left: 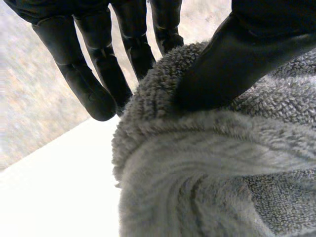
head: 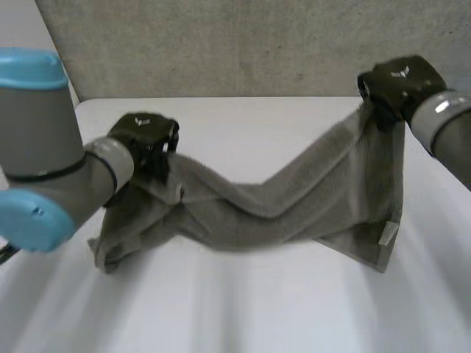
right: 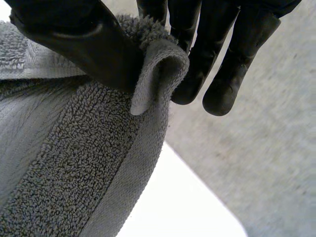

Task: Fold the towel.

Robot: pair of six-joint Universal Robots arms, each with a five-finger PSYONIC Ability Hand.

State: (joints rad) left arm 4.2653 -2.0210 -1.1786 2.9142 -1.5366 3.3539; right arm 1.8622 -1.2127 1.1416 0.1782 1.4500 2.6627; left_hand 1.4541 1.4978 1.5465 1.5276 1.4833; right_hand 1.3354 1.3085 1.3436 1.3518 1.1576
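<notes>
A grey terry towel (head: 294,198) hangs slack between my two hands above the white table (head: 243,309), sagging in the middle. My left hand (head: 147,140) grips its left end; in the left wrist view the thumb (left: 232,64) presses the towel (left: 207,163) against the fingers (left: 94,74). My right hand (head: 397,84) holds the right end higher up, near the table's far edge. In the right wrist view the thumb (right: 94,44) and fingers (right: 217,59) pinch the towel's hemmed corner (right: 158,69). The lower parts of the towel rest on the table.
A grey wall (head: 221,44) rises behind the table's far edge. Bare white tabletop lies in front of the towel. A small label (head: 387,234) shows at the towel's lower right corner.
</notes>
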